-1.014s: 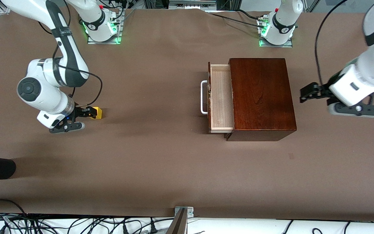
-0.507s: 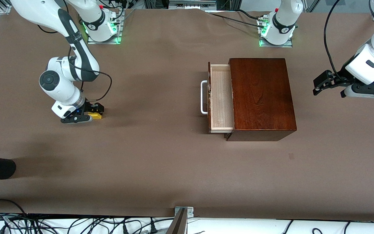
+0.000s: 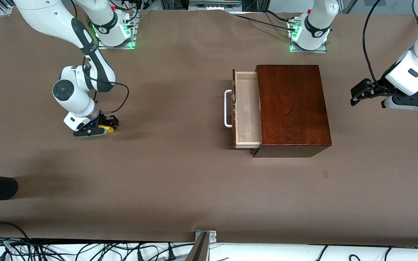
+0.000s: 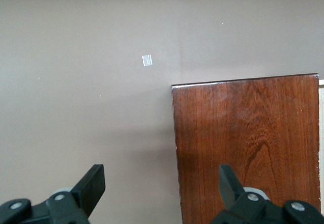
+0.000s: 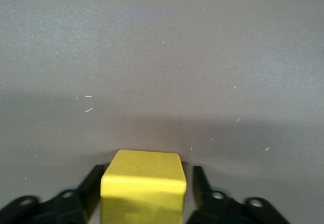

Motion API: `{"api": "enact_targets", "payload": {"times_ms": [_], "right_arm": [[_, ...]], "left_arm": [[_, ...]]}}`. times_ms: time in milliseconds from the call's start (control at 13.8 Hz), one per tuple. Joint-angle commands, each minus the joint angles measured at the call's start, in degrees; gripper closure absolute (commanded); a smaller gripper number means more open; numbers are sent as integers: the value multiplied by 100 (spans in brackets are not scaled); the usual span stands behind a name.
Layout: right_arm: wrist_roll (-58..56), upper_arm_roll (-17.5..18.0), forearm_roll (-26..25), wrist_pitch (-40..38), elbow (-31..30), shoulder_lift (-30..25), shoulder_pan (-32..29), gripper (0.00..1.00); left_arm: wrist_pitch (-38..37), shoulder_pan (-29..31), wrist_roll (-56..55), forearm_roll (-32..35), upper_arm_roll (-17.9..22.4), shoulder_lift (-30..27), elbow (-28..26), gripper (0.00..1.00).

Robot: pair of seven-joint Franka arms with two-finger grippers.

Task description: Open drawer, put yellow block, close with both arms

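- Right end effector (image 3: pixel 103 125) down at the counter (image 3: pixel 180 181), open just wider than the block (image 5: pixel 143 183) and straddling it; one finger (image 5: pixel 93 183) against a side face, a thin gap at the other, nothing lifted yet.
- Risk one: closing off-centre. Likely to nudge the cube sideways or twist it, leaving a corner pinch that slips in transit.
- Risk two: lifting before a firm squeeze. Plain, smooth faces, so probably little grip to spare; cube apt to drop back onto the counter.
- Drawer (image 3: pixel 247 112) well apart from the right end effector, toward the left arm's end, pulled only partly out of the box (image 3: pixel 292 108), pale floor showing, handle (image 3: pixel 227 108) facing the right arm.
- Risk three: a narrow opening. Releasing too high or too close to the box edge liable to bounce the cube off the rim or the lid.
- Left end effector (image 3: pixel 357 97) waiting in the air, spread wide and holding nothing, box just beside and below it.
- Risk four: at closing, an uneven push from the two arms apt to skew the tray or shove the whole box along the counter.
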Motion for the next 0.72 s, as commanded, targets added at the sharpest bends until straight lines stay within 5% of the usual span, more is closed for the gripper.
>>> {"api": "enact_targets", "payload": {"times_ms": [0,435,652], "right_arm": [[9,36,30,71,-10,-65,-51,100],[-61,106,-22,-350,384,-294,11,100],[-79,421,-40,-1637,1374,-347,11,100]], "left_arm": [[-62,-56,15,113,36,-51,-17,0],[-62,-65,15,121,1,-15,62,0],[-62,-65,15,121,-7,-15,62,0]]}}
